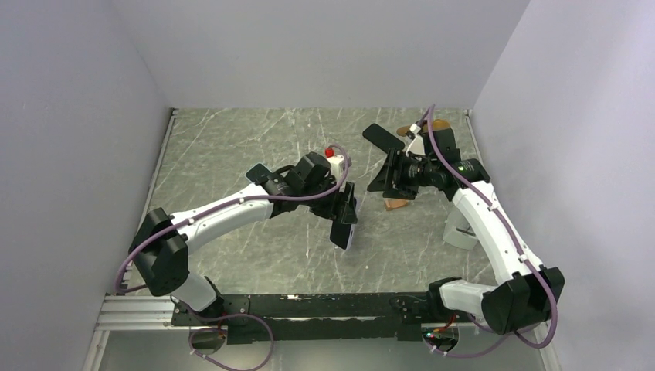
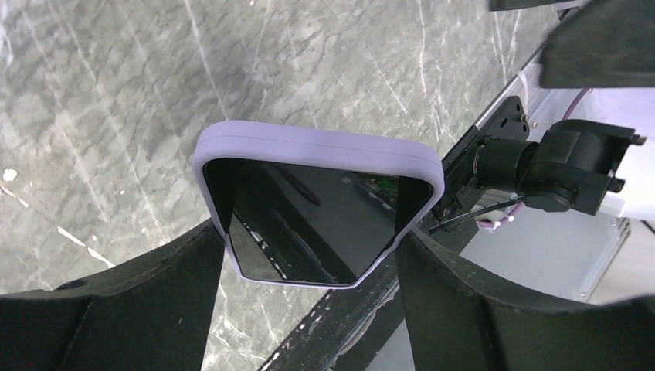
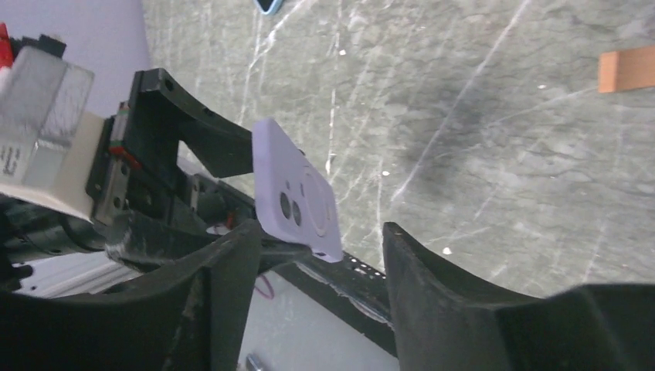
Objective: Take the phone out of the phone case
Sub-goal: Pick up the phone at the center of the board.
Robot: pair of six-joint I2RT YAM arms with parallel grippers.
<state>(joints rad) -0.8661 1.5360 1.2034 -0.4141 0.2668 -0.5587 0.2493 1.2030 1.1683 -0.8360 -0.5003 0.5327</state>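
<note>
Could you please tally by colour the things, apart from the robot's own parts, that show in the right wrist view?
Lilac: 1, the phone case
Orange: 1, the block
Blue: 1, an item cut off at the top edge
Total: 3

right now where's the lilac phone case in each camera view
Top external: the phone case is just below centre, seen with its dark screen side showing and a thin lilac edge.
Left wrist: centre of the picture, screen side facing the camera.
Right wrist: left of centre, its back and camera holes showing.
Shared landmark: the grey veined table lies behind it in all three views.
</note>
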